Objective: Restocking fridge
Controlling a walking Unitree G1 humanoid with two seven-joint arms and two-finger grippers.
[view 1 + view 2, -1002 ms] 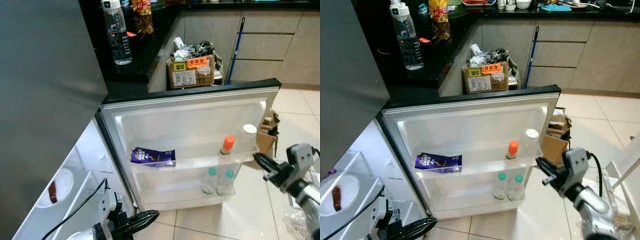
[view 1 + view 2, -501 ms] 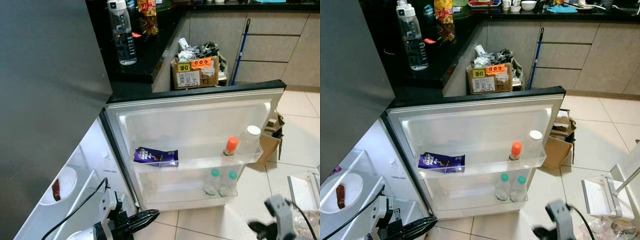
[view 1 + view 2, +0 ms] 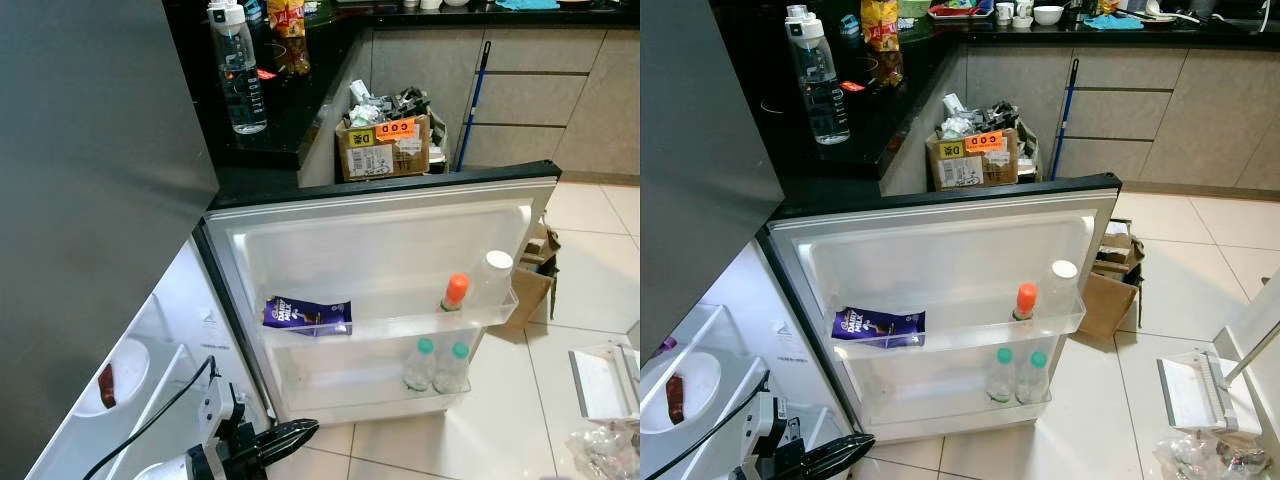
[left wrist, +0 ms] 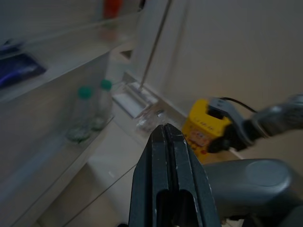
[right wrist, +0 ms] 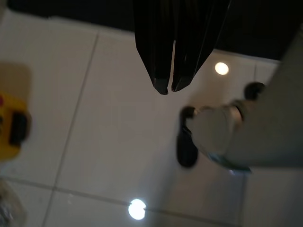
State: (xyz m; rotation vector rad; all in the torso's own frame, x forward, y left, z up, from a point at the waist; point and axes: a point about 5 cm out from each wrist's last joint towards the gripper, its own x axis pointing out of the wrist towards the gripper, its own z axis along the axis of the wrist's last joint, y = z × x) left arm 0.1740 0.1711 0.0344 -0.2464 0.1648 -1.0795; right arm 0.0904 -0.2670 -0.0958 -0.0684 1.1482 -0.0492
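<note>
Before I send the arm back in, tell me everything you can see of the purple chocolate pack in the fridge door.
The chocolate pack is a flat purple packet with white lettering and a darker right end. It looks like glossy wrapper, unopened as far as I can tell. It lies on its long side, leaning slightly, at the left end of the upper door shelf of the open fridge door, behind the clear shelf rail. Nothing else touches it; the orange-capped bottle stands well apart, toward the shelf's right end.

An open fridge door (image 3: 380,240) is seen at frame centre. A purple chocolate packet (image 3: 306,314) and an orange-capped bottle (image 3: 453,292) are held on its upper shelf, two green-capped bottles (image 3: 435,364) below. The left gripper (image 3: 285,438), fingers closed, is seen at the bottom edge.
</note>
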